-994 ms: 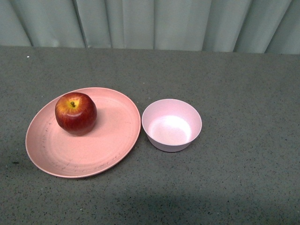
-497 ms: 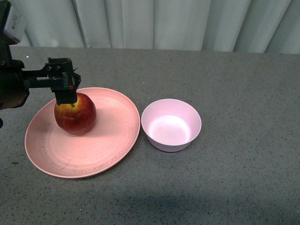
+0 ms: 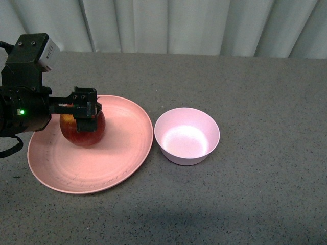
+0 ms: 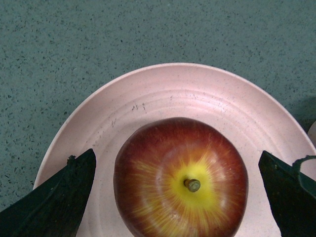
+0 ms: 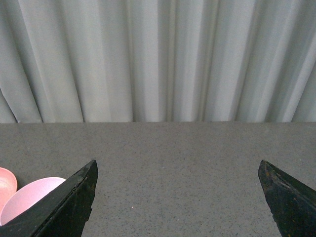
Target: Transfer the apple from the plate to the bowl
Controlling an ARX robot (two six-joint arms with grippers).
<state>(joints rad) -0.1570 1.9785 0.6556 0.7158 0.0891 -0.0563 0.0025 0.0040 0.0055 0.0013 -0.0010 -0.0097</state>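
The dark-red apple (image 3: 82, 133) with its yellow stem patch sits on the left part of the salmon-pink plate (image 3: 102, 171). My left gripper (image 3: 85, 113) hangs open right over the apple, one finger on each side of it. In the left wrist view the apple (image 4: 180, 180) lies between the two dark fingers of the left gripper (image 4: 177, 154), with plate (image 4: 197, 94) showing in the gaps beside it. The pale pink bowl (image 3: 187, 135) stands empty just right of the plate. My right gripper (image 5: 177, 163) is open over bare table, with the bowl (image 5: 29, 197) at the edge of its view.
A grey speckled table (image 3: 265, 102) carries everything, and a pale curtain (image 3: 179, 25) hangs behind its far edge. The left arm's black body (image 3: 23, 102) reaches in over the plate's left rim.
The left arm came into view from the left and its open gripper has dropped lower around the apple's top. Apple, plate and bowl have not moved.
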